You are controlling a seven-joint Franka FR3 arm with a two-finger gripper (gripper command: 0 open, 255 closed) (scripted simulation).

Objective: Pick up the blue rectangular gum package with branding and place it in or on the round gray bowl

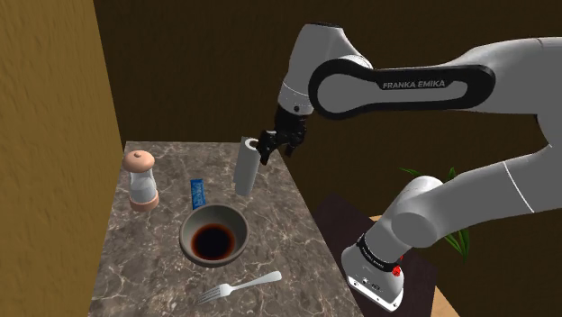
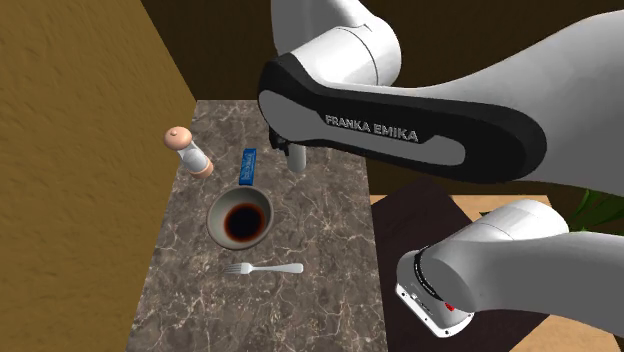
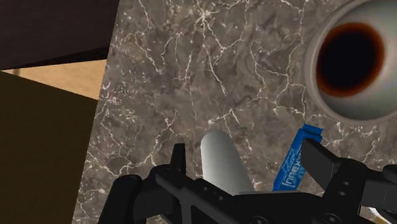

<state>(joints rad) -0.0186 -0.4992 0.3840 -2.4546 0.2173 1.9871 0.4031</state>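
Ctrl: Surface first, pls

Insp: Marble-look table (image 1: 153,270) against an ochre wall. Five items on it, all apart from one another.

Ctrl: Arm?

Insp: White arm (image 1: 405,90) reaches across from the shoulder view's right. Its wrist is over the table's far right part.

Ctrl: Items, big to small

Insp: Round grey bowl (image 1: 187,230), dark reddish-black inside, upright, approx mid-table. Pale cylinder (image 1: 245,171) stands on end beyond the bowl, toward the shoulder view's right. Shaker (image 1: 140,180) has a clear body and tan cap. It is upright near the left edge in the shoulder view. Fork (image 1: 241,286) lies flat on the near side of the bowl.

Ctrl: Claw status?

Insp: Gripper (image 1: 273,144) is at the cylinder's top end, just beside it in the shoulder view. Wrist view: fingers (image 3: 320,159) stand wide apart with the cylinder's rounded lower end between them. No contact seen on either side, so nothing is gripped.

Ctrl: Task obj?

Insp: Blue gum pack (image 1: 196,192), white lettering, lies flat on the table between shaker and cylinder. It is just beyond the bowl's far rim, not in the bowl. Can't tell if it touches the rim. Wrist view puts the pack beside one finger, inside the gap, one end pointing at the bowl. Pack is not held
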